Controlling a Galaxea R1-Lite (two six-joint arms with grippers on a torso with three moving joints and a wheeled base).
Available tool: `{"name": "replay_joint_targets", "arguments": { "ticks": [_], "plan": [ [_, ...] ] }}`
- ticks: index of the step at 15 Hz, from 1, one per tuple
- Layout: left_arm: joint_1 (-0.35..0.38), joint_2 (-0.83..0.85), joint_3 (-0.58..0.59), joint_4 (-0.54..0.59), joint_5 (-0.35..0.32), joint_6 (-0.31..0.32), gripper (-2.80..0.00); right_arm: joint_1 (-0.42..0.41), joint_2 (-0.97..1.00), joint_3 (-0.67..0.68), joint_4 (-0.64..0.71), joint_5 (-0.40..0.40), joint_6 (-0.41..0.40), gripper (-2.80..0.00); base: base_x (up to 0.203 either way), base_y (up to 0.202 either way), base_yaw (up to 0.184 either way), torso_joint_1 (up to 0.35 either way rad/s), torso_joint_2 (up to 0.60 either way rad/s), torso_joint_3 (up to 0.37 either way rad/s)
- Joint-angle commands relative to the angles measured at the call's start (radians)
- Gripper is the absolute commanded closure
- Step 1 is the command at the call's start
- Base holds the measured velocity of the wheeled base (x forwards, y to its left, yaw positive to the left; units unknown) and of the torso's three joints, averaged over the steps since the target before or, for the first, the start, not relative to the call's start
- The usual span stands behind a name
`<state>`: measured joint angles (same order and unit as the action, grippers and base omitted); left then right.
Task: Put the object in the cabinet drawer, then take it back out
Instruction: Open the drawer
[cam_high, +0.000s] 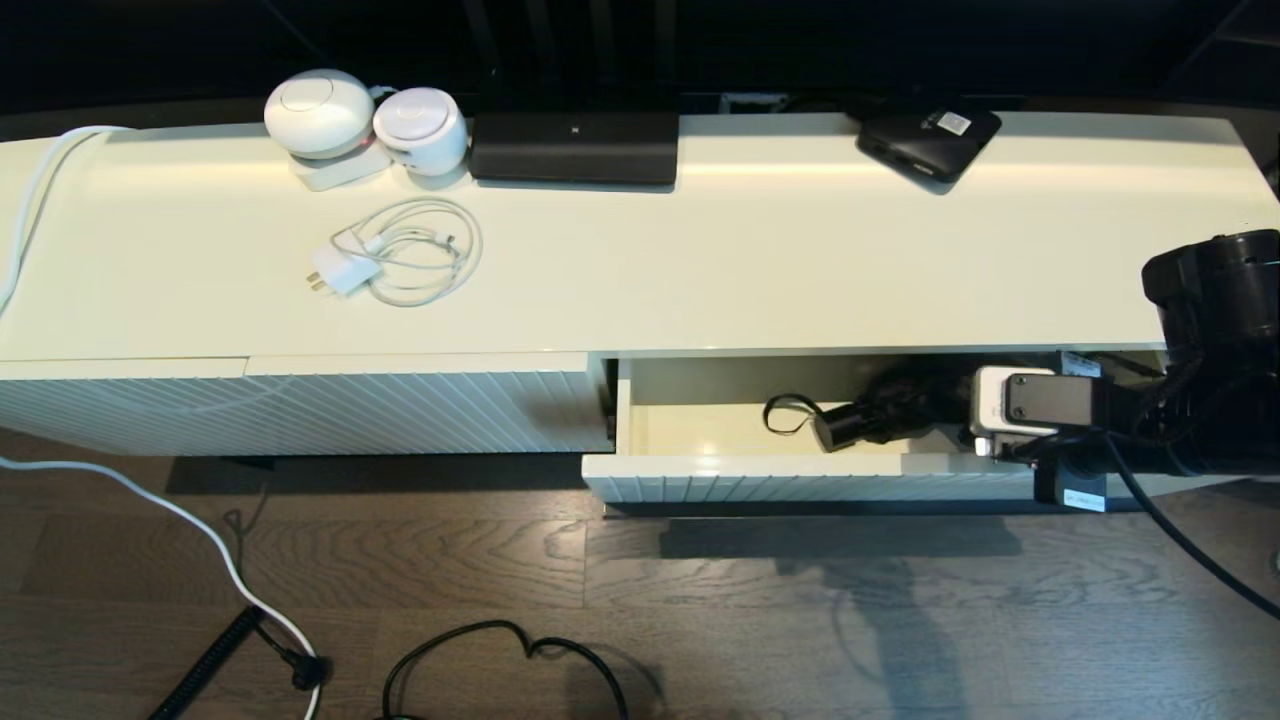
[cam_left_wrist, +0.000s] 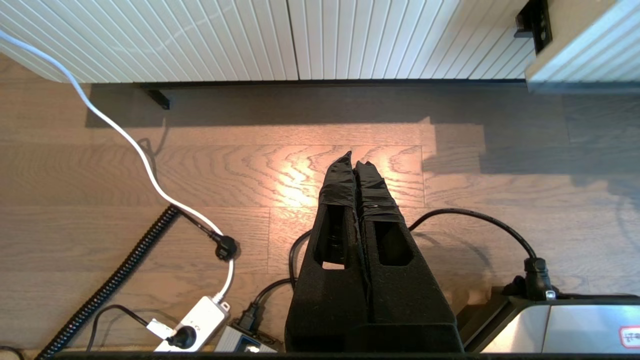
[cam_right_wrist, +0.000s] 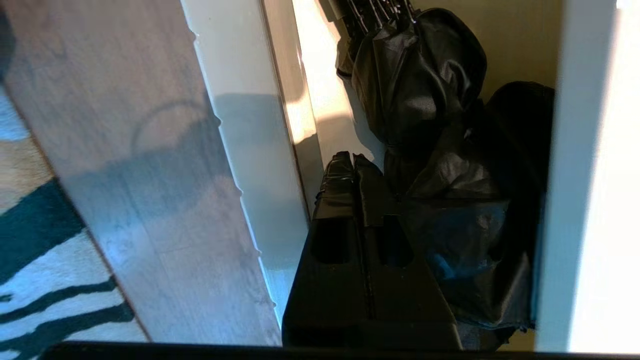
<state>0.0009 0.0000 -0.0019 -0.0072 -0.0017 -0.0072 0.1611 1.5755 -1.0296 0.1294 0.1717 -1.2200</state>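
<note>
In the drawer (cam_right_wrist: 300, 115), umbrella (cam_right_wrist: 425, 90) beside closed fingers (cam_right_wrist: 345, 185).

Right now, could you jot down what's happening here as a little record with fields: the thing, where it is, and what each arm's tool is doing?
Thing: black folding umbrella with loose bunched fabric
Place: lying inside the open cream-white ribbed drawer, handle and wrist loop toward the robot's left
Right tool: shut, fingers together, inside the drawer beside the umbrella's fabric; not gripping it
Left tool: shut, parked over the wooden floor
Cabinet top: coiled white charger cable
</note>
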Motion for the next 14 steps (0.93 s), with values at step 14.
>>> {"name": "replay_joint_targets", "arguments": {
  "ticks": [14],
  "plan": [
    [0.001,0.000,0.002,0.000,0.000,0.000,0.00,0.019,-0.131,0.268,-0.001,-0.005,-0.004,0.00,0.000,0.000,0.000,0.000,0.00,0.000]
  ]
}}
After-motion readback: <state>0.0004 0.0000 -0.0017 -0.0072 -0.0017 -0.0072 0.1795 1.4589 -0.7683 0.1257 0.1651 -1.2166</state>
